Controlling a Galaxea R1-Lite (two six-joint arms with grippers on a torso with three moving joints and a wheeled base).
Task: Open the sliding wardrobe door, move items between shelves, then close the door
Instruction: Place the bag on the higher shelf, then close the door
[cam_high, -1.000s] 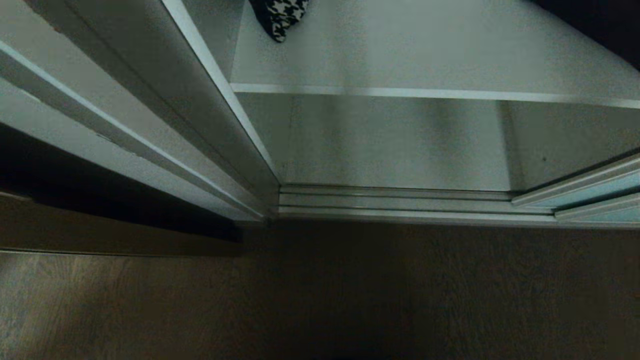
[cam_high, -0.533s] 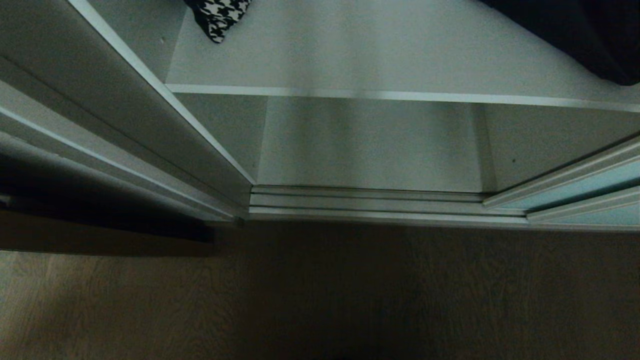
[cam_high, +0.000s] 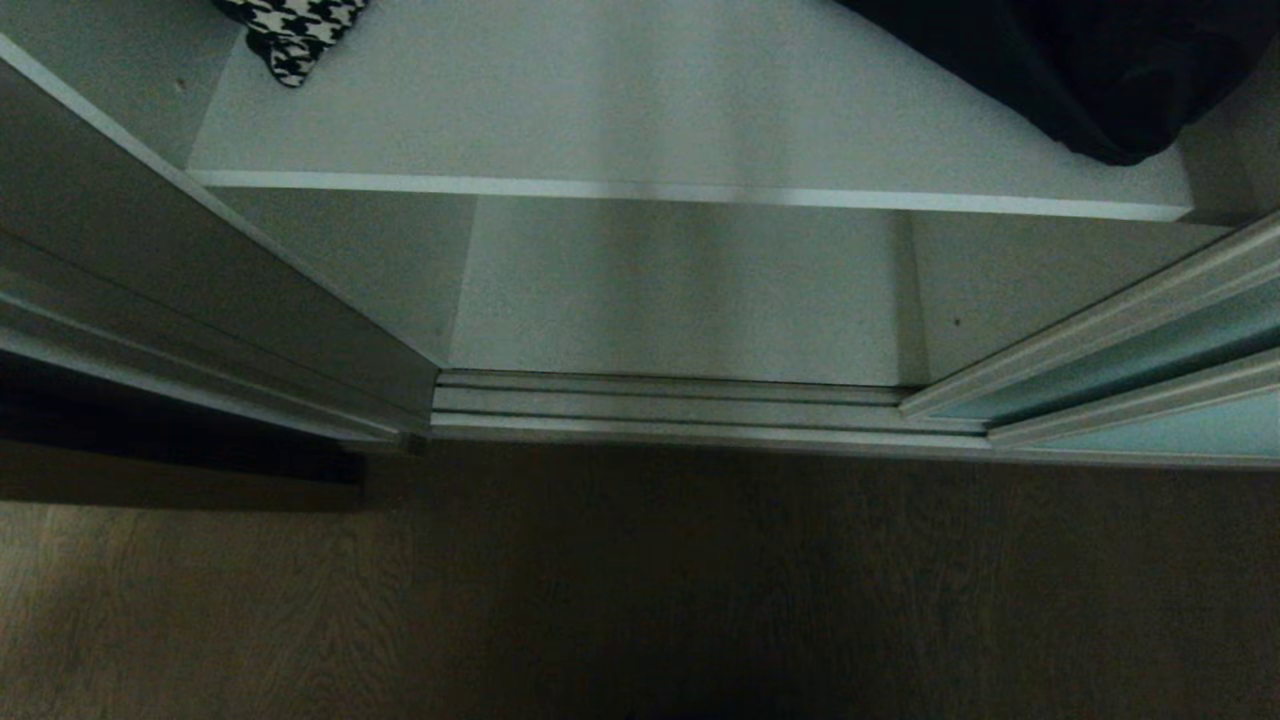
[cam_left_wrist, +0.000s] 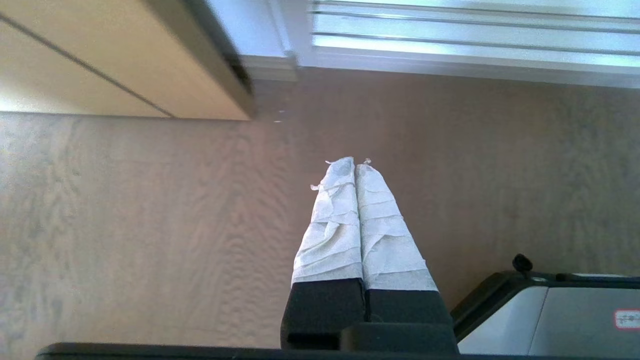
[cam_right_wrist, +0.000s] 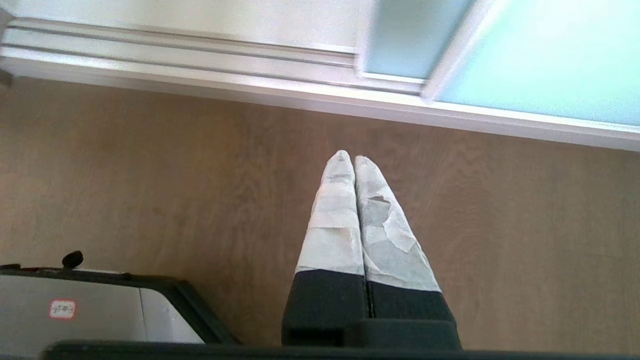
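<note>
The wardrobe stands open in the head view. A white shelf (cam_high: 640, 187) carries the houndstooth cloth piece (cam_high: 295, 30) at its far left and the black fabric bag (cam_high: 1090, 70) at its far right. The frosted blue-green sliding wardrobe door (cam_high: 1130, 360) (cam_right_wrist: 525, 60) is pushed to the right. Neither arm shows in the head view. My left gripper (cam_left_wrist: 355, 162) hangs shut and empty over the wood floor short of the door track. My right gripper (cam_right_wrist: 348, 157) is likewise shut and empty over the floor near the glass panels.
A silver floor track (cam_high: 680, 405) runs along the wardrobe's front. The wardrobe's left side panel (cam_high: 200, 290) and a light wood panel (cam_left_wrist: 125, 65) stand at the left. My base's grey corner (cam_left_wrist: 550, 315) (cam_right_wrist: 90, 310) shows in both wrist views. Wood floor (cam_high: 640, 590) lies in front.
The whole head view has shifted: the wardrobe slid leftward in the picture, bringing more of the black bag into view at the right. Both arms moved sideways.
</note>
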